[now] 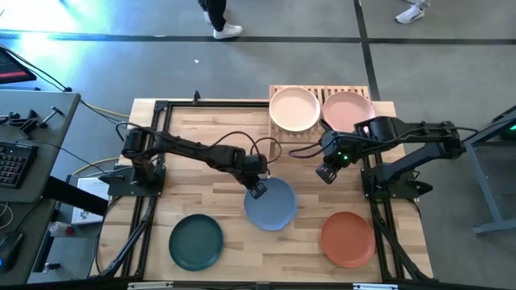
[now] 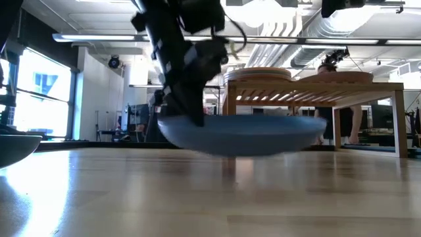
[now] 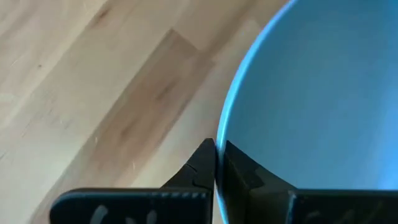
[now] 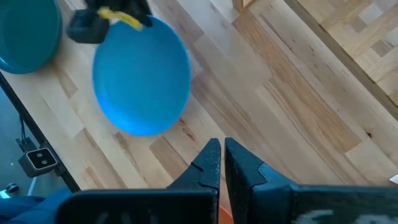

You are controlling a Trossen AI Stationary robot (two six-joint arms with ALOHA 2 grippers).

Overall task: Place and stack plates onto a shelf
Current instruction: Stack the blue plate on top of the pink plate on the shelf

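My left gripper (image 1: 256,190) is at the table's middle, shut on a blue plate (image 1: 272,205). In the low view the blue plate (image 2: 243,135) looks roughly level and slightly off the tabletop. My right gripper (image 1: 326,174) hovers shut and empty to the right of the blue plate, near the shelf's front. The bamboo shelf (image 1: 320,91) stands at the far edge. A cream-peach plate (image 1: 294,109) and a pink plate (image 1: 348,111) lie side by side on its slats. A dark green plate (image 1: 196,242) and a terracotta plate (image 1: 347,238) rest flat near the table's near edge. My left gripper pinches the blue plate's rim (image 3: 219,134) on the plate's far-left side. One finger (image 3: 239,168) is inside the rim and the other (image 3: 200,165) is outside it. The fingers come from above, slanting down. The plate sticks out from them toward the near right.
Bare butcher-block tabletop (image 1: 201,173) lies left of the blue plate and between the two near plates. Black frame rails (image 1: 149,209) run along the table's left and right sides. A person's shoes (image 1: 226,31) show on the floor beyond the far edge.
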